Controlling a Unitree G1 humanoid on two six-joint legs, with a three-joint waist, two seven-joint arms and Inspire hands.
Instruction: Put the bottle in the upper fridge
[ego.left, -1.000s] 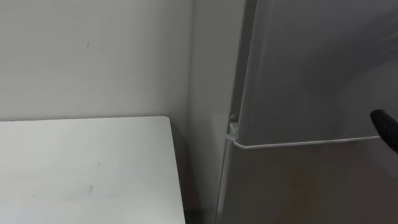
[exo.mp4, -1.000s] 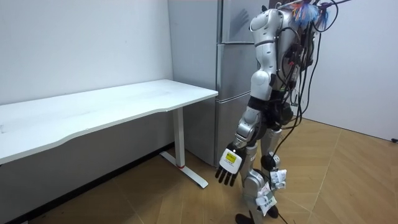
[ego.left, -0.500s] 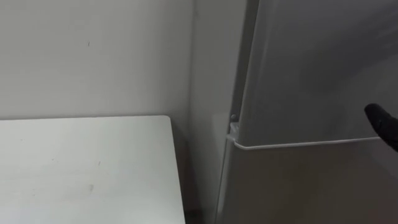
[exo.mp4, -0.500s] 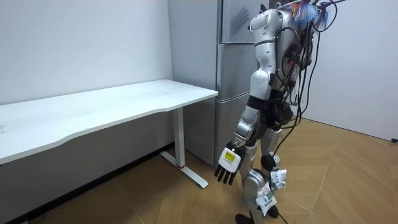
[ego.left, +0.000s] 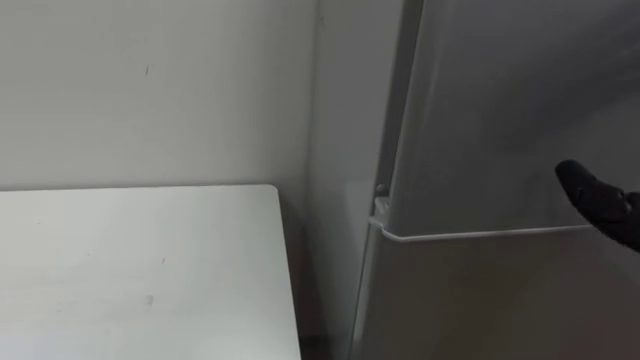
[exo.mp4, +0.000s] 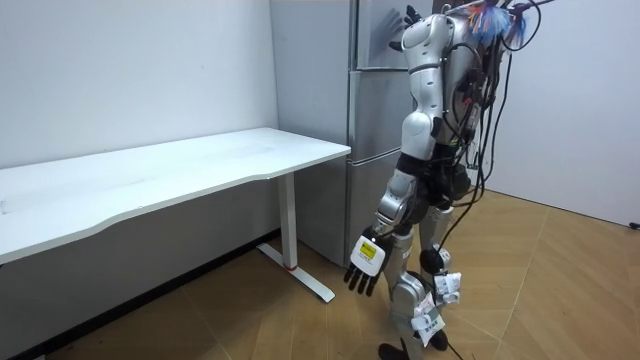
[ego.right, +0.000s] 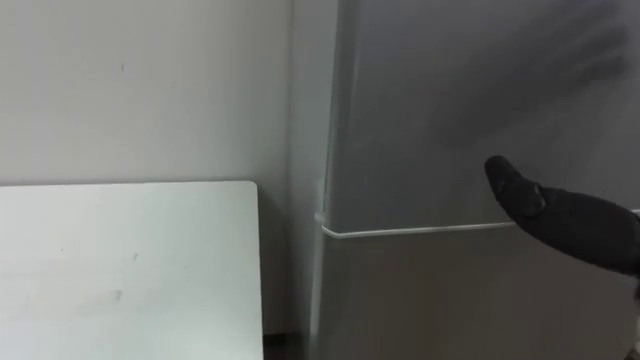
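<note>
The robot stands on the wooden floor (exo.mp4: 540, 290) right before the grey fridge (exo.mp4: 372, 110), with the white bench (ego.left: 140, 270) at its left against the wall (ego.left: 150, 90). Its right hand (ego.right: 560, 215) is raised in front of the fridge, a dark tip just beside the pale seam (ego.left: 470, 234) between the upper door (ego.left: 500, 100) and the lower door (ego.left: 480, 300), both closed; its fingers are open and straight. The left hand (exo.mp4: 364, 268) hangs low at the robot's side, fingers relaxed and holding nothing. Where the bottle is cannot be told.
</note>
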